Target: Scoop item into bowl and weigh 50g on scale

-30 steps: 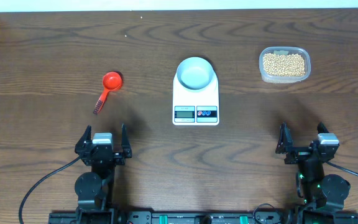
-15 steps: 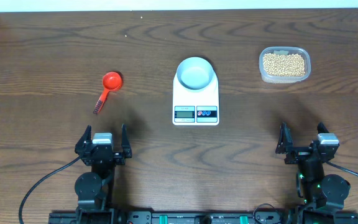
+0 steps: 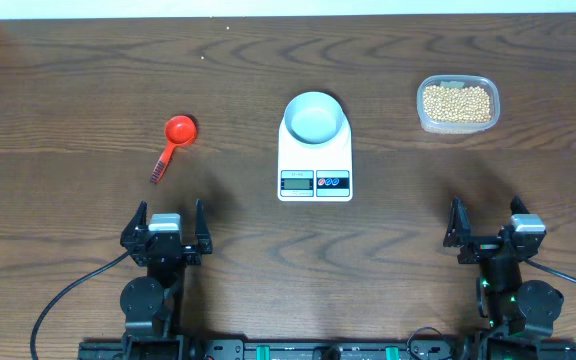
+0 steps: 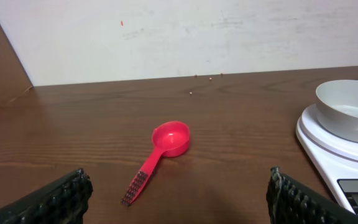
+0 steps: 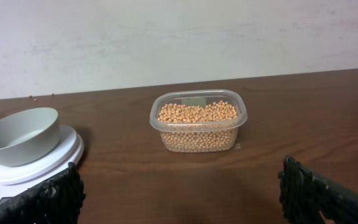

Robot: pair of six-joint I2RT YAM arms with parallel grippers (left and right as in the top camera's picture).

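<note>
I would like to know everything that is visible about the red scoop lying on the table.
The red scoop looks like glossy plastic. It has a small round cup, open side up and empty, and a straight handle with a darker, ribbed end. It lies flat on the wooden table, left of the scale and apart from it, handle pointing toward the robot. Nothing else touches it.

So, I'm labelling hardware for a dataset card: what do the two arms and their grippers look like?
Both arms are black. The left gripper and right gripper each have two black fingers with knobbly pads and a pale grey block. Black cables leave each base.
</note>
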